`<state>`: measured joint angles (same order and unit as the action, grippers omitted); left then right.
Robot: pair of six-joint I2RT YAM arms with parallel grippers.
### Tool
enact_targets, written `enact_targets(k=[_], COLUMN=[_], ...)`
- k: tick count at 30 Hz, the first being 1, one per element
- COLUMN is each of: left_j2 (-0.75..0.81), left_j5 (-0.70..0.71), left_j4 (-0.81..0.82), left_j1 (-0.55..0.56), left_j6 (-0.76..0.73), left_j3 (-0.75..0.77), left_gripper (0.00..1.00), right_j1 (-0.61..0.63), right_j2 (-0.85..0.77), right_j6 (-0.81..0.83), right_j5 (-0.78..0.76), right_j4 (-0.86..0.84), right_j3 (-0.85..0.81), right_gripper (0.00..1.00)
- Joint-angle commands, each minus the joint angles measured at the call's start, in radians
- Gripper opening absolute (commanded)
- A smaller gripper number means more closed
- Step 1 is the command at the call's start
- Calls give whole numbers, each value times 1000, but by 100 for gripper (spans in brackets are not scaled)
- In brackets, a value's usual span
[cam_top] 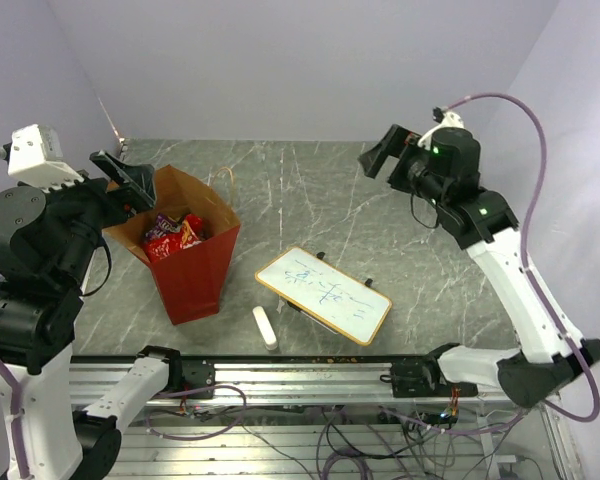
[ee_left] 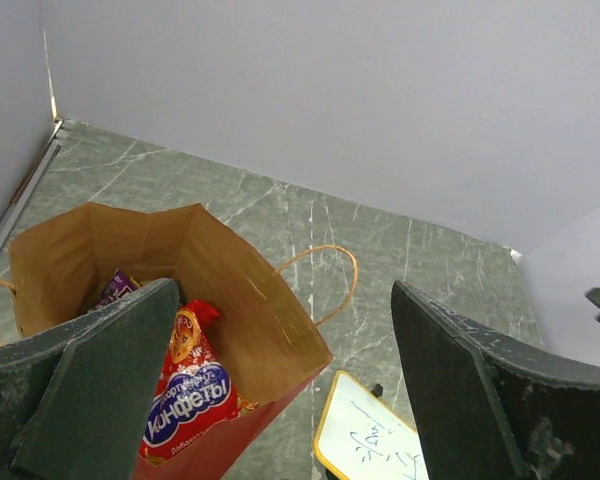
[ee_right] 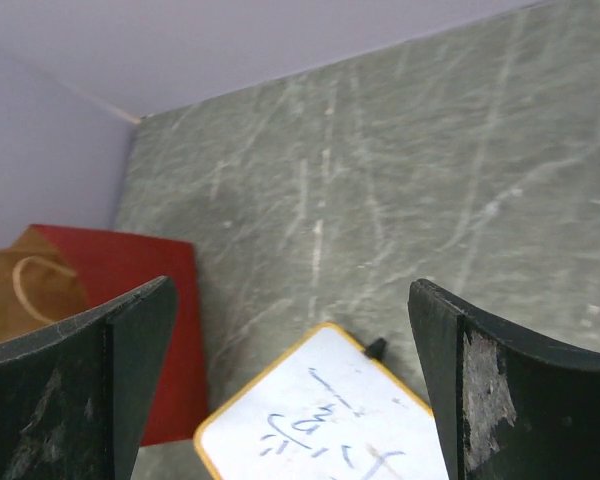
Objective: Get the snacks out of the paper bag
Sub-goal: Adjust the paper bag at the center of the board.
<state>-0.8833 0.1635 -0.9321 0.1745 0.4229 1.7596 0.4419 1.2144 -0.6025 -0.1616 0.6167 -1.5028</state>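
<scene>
The red paper bag (cam_top: 193, 272) stands upright on the left of the table, its mouth open and its brown inside (ee_left: 235, 300) showing. In it lie the snacks (cam_top: 172, 233): a red-orange packet with blue lettering (ee_left: 191, 395) and a purple pack (ee_left: 116, 288) behind it. My left gripper (cam_top: 130, 180) hangs open above the bag's left rim, with nothing between its fingers (ee_left: 285, 290). High at the back right, far from the bag, my right gripper (cam_top: 380, 158) is open and empty too (ee_right: 290, 288). The right wrist view catches the bag's red side (ee_right: 130, 300).
A white whiteboard with a yellow rim (cam_top: 325, 293) lies to the right of the bag, also in both wrist views (ee_left: 365, 435) (ee_right: 310, 420). A small white eraser stick (cam_top: 265, 327) lies near the table's front edge. A twine handle (ee_left: 325, 275) arches off the bag's right rim.
</scene>
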Motion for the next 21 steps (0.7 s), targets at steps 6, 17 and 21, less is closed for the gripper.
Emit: enact_targets(k=[6, 17, 21], left_j2=[26, 35, 41], left_j5=[-87, -208, -245], left_j4=[-5, -47, -61], left_j1=[-14, -16, -18], left_j6=[47, 118, 132], left_j3=[25, 14, 6], left_gripper=[96, 96, 95], right_j1=[122, 372, 396], right_j2=[245, 502, 596], right_j6=[-121, -219, -214], right_j5=[327, 369, 365], right_j4=[-280, -564, -512], right_j3=[-65, -176, -284], right_gripper=[100, 97, 92])
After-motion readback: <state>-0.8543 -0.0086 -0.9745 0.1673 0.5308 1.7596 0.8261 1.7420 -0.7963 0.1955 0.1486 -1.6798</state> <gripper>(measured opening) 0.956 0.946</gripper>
